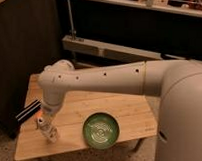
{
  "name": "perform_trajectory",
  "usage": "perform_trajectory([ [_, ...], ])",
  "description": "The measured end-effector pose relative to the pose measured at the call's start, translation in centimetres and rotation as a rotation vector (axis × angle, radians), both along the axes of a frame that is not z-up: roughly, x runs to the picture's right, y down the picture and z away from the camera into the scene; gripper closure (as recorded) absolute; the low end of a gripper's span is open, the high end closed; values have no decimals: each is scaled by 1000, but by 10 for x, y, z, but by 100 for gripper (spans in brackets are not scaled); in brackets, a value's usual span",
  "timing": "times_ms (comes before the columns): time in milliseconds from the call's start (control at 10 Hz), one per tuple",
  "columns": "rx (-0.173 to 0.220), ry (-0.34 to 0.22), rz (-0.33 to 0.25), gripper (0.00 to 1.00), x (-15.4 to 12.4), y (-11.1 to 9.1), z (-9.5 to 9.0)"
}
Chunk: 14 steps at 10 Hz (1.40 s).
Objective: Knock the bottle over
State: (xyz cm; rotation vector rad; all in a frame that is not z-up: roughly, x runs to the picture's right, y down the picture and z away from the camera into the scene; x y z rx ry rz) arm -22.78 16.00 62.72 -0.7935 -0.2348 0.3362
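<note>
White arm (94, 77) bent downward, jaws beside bottle (52, 134), seemingly tilted.

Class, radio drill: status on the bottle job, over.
Gripper low over table, beside bottle. Bottle's stance unclear. Green plate apart, not blocking.

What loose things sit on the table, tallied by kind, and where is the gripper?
Green plate: 1
Clear bottle: 1
Orange-handled tool: 1
Total: 3
Gripper: low over the left front corner, beside the bottle.

Claw (44, 119) low at corner of table (128, 108), beside bottle (52, 134) (green plate (100, 130) near).
</note>
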Motion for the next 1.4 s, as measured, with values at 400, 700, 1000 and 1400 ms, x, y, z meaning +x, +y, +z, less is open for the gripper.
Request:
perform_trajectory([
  [400, 36, 5, -18, 96, 6, 30, -28],
  [700, -44, -26, 17, 96, 13, 38, -26],
  [1000, -155, -98, 22, 96, 4, 53, -17],
  [1400, -264, -201, -16, 96, -55, 85, -21],
])
